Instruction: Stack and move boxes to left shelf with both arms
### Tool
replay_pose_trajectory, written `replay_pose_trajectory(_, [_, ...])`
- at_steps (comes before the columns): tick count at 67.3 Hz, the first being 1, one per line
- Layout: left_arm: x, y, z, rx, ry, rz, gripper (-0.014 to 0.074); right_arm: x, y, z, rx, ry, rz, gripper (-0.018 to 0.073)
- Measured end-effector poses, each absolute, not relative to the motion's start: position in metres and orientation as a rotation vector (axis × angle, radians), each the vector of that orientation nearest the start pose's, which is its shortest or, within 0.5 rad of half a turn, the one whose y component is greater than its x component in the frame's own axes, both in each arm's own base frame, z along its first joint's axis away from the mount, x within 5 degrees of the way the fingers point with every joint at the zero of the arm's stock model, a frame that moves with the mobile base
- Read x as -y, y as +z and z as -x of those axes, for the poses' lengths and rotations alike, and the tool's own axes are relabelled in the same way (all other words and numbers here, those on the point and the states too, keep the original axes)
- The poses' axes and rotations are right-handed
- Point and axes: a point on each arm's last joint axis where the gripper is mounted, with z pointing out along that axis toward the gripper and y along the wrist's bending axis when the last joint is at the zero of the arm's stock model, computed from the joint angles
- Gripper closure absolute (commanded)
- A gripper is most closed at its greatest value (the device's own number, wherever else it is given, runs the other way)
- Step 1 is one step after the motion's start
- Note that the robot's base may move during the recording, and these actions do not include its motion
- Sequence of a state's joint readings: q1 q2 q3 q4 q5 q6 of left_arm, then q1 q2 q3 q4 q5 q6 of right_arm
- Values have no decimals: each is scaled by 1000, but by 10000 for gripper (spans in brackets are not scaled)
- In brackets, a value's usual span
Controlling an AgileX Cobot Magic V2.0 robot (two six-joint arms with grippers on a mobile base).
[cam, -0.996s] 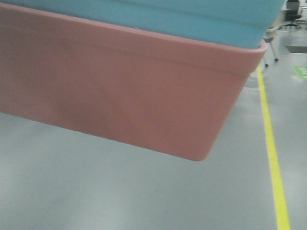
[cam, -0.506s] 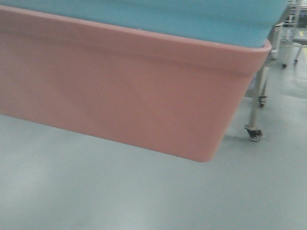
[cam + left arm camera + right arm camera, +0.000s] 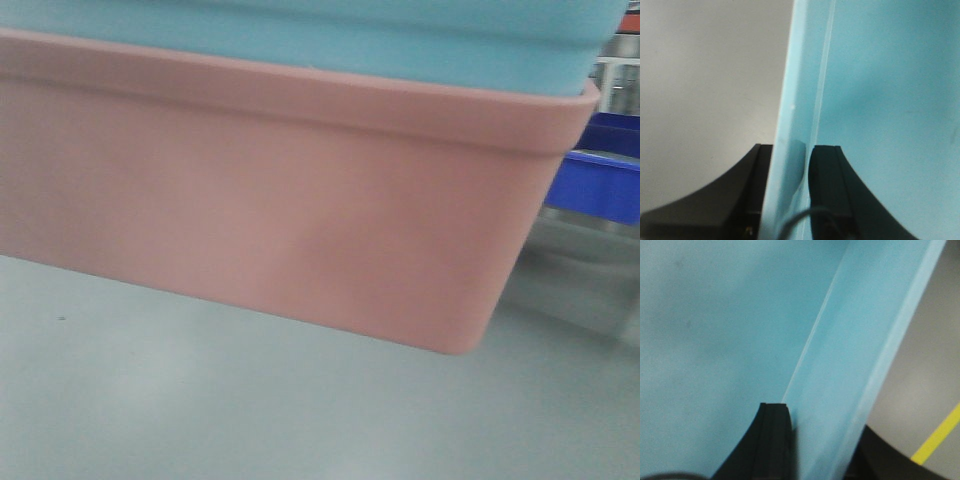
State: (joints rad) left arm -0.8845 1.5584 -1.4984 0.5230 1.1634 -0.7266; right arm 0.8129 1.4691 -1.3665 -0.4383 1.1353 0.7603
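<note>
The sky-blue tub (image 3: 300,40) sits nested inside the salmon-pink tub (image 3: 260,220). The left gripper (image 3: 792,155) and right gripper (image 3: 820,430) each clamp the sky-blue tub's wall. A royal-blue bin (image 3: 600,185) stands at far right.

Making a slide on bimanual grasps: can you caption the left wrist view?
Left gripper pinches the light blue tub by its wall, one finger each side.

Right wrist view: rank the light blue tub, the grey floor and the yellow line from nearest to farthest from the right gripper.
1. light blue tub: its wall sits between the right gripper's fingers.
2. grey floor: below, right of the tub.
3. yellow line: on that floor, lower right corner.
</note>
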Motion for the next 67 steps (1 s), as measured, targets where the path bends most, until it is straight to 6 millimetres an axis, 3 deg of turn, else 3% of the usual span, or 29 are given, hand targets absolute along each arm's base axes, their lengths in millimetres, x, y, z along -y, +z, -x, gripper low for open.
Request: replay_pose_trajectory(67, [233,357,-234,-2486,12,-383,608,-185,350,-229,-2561,-126,187,531])
